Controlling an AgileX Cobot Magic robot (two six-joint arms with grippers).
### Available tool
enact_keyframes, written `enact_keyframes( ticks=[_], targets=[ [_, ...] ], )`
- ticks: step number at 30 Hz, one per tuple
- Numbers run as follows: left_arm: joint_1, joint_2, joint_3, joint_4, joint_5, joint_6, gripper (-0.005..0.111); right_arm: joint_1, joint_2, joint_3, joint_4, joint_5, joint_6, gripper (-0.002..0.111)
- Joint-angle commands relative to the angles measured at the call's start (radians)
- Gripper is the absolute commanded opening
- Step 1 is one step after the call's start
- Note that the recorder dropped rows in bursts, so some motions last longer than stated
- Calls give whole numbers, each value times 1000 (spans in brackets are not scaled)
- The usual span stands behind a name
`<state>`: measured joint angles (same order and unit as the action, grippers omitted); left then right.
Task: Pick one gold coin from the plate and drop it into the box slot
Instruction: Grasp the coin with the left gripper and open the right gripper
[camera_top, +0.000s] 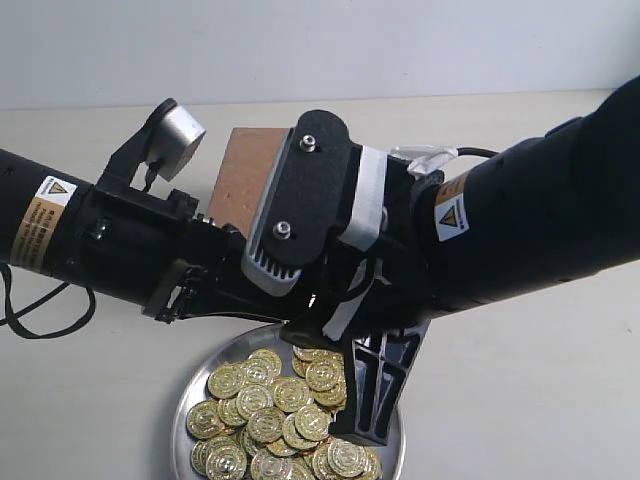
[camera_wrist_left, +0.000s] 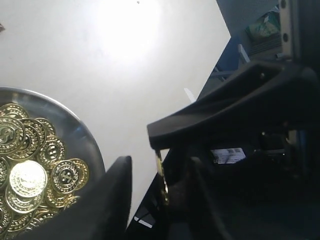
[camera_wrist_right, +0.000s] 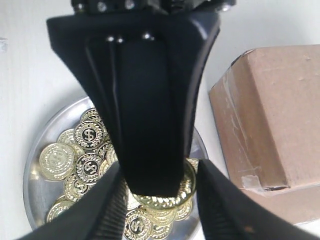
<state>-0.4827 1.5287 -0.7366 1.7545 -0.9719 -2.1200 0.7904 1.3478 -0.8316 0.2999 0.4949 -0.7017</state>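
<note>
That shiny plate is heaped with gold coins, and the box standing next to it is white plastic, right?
Not quite: the box is brown cardboard, not white plastic; the right wrist view shows it. The shiny plate next to it is indeed heaped with gold coins.

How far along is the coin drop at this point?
Done: one coin lifted; no coin shows at the cardboard box, whose slot is out of view. In hand: a gold coin, held well above the metal plate where both grippers meet. Remaining: carry, drop.
</note>
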Motion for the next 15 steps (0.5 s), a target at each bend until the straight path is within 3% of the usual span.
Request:
enact_keyframes(
  ticks=[1, 7, 13, 15],
  targets=[
    [-5, 1, -8, -10, -1, -4, 33, 1, -8, -5, 5, -13, -1, 27],
    [-5, 1, -8, -10, -1, -4, 29, 1, -8, -5, 5, -13, -1, 27],
    [-5, 1, -8, -10, -1, -4, 2, 1, -8, -5, 5, -13, -1, 27],
    [-5, 1, -8, -10, -1, -2, 0, 1, -8, -5, 5, -13, -1, 27]
  ],
)
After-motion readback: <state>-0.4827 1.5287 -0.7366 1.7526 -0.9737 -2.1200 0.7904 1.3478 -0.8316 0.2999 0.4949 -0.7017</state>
